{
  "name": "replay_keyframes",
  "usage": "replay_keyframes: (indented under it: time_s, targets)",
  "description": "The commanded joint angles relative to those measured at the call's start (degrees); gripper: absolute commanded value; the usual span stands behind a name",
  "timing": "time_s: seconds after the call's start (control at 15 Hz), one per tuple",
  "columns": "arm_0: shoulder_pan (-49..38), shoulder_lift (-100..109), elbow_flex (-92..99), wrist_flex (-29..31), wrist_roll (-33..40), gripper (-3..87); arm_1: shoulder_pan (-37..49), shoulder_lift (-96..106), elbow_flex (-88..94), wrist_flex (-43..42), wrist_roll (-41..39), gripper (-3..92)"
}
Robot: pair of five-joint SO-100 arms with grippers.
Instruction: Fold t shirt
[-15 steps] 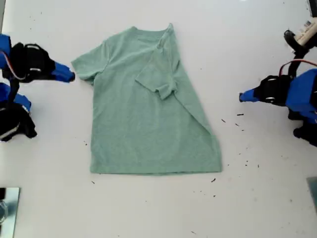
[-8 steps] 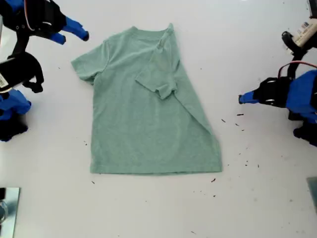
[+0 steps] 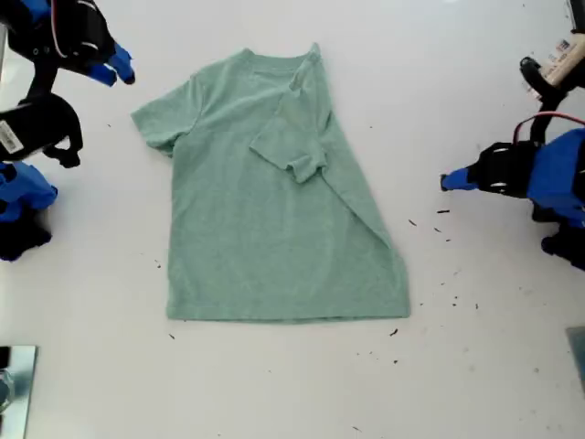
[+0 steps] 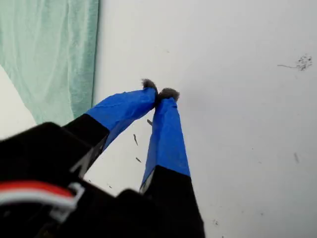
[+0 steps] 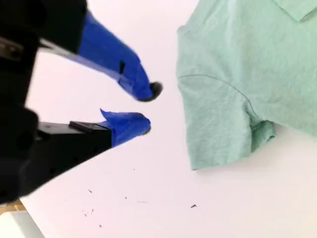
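Note:
The t shirt (image 3: 265,219) lies flat on the white table, pale green, with one sleeve (image 3: 291,137) and that side folded in over the body. My first gripper (image 3: 446,181) (image 4: 158,90) is shut on nothing, low over bare table at the exterior view's right, a gap away from the t shirt (image 4: 49,49). At the exterior view's upper left my second gripper (image 3: 121,69) (image 5: 148,106) is open and holds nothing. It hangs off the cloth, beside the flat sleeve of the t shirt (image 5: 223,114).
Small dark specks (image 3: 443,212) dot the table (image 3: 274,384) between the shirt and the first arm. A shiny metal object (image 3: 14,380) sits at the exterior view's lower left corner. Cables and a labelled part (image 3: 559,62) are at its upper right.
My second gripper has risen from beside the flat sleeve to the exterior view's upper left, then drawn back slightly leftward. The first arm and the shirt have not moved.

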State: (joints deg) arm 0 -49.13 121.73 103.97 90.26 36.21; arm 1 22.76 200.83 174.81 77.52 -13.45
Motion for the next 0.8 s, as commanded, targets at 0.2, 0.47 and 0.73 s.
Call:
replay_keyframes:
  time_s: [0.2,0.47,0.73]
  targets:
    - [1.3,-1.3,4.3,-4.8,-1.3,27.4,-0.2,0.0,3.4,-1.5,-1.8,2.6]
    - [-0.4,-1.1,18.3,-15.8,-2.6,28.6,-0.4,0.0,3.4,-1.5,-2.3,2.6]
    - [-2.3,-9.9,26.5,-27.4,-2.9,29.2,-0.7,0.0,3.4,-1.5,-2.3,2.6]
